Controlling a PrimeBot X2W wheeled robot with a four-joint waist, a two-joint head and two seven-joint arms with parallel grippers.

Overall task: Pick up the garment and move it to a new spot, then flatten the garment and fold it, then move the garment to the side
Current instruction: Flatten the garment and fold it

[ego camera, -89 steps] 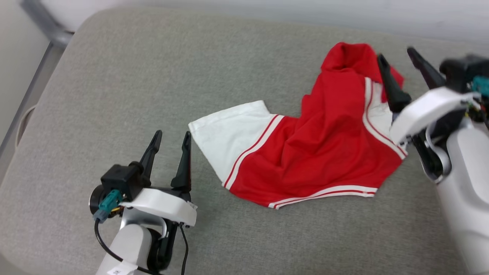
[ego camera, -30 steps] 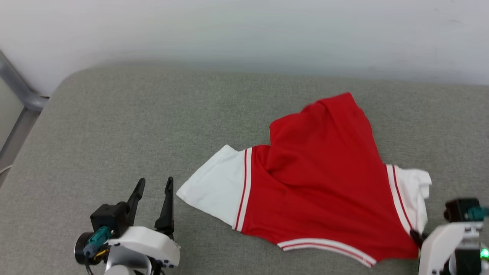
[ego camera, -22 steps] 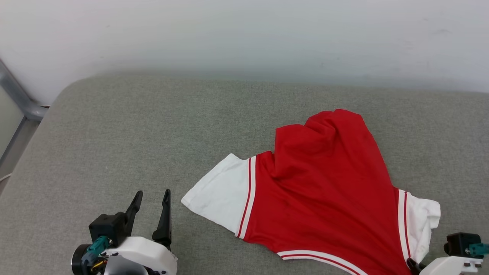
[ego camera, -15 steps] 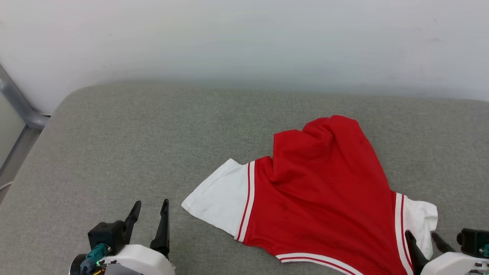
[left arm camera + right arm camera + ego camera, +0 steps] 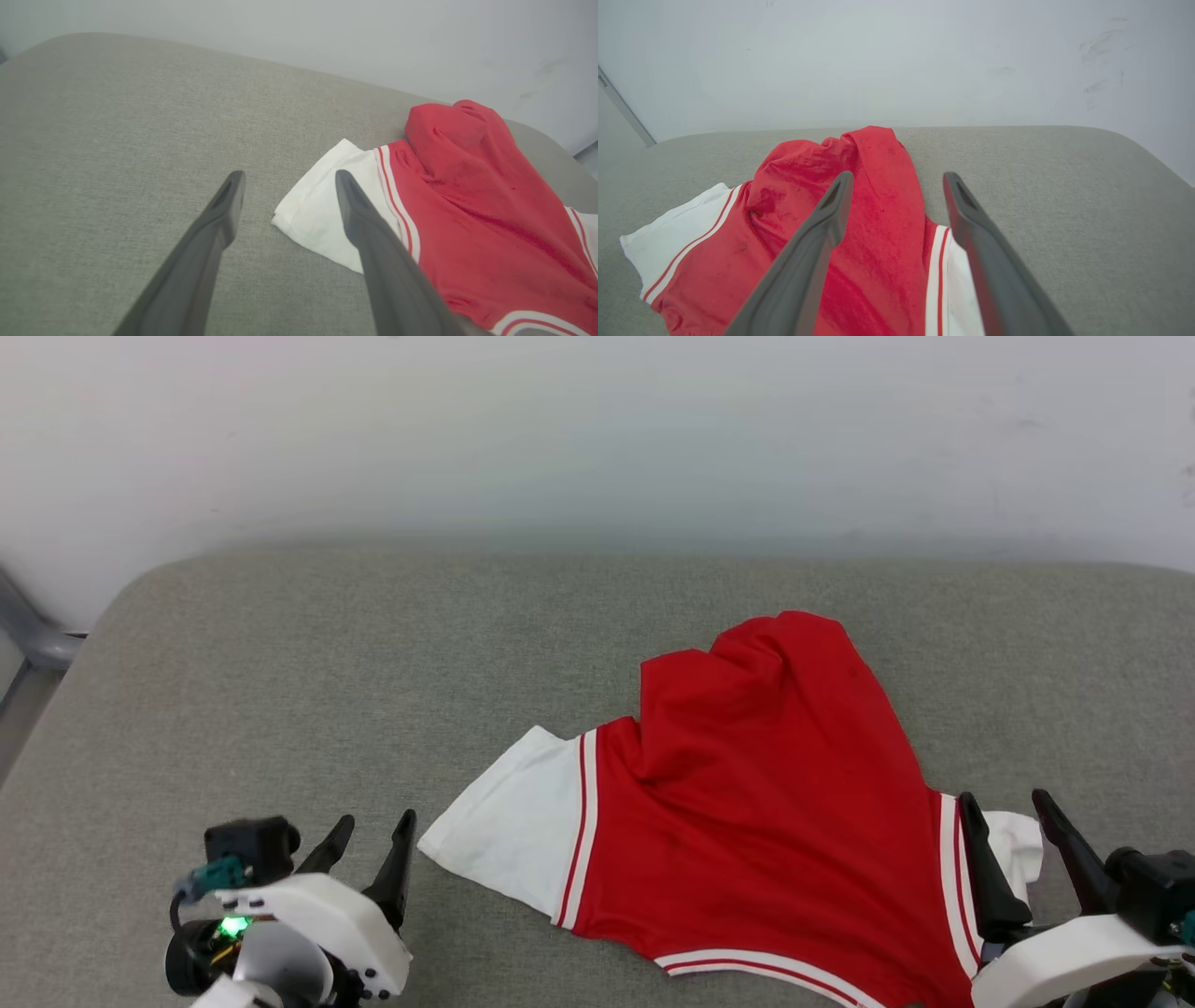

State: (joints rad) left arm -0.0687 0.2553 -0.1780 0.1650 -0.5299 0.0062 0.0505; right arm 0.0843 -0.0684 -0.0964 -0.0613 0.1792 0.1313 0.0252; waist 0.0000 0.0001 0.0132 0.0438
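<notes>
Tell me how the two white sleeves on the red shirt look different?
The left sleeve lies spread flat on the grey cushion; the right sleeve is crumpled. The left sleeve sits beside the open left claw, apart from it; the right sleeve shows between the fingers of the open right claw. Both are white with striped trim.

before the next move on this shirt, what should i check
1. right tool open: ok.
2. left tool open, holding nothing: ok.
3. shirt flat on the cushion: not ok, red body humped and folded over.
4. sleeve by the left tool spread out: ok.
5. sleeve by the right tool spread out: not ok, crumpled.
6. front or back facing up: cannot tell.
</notes>
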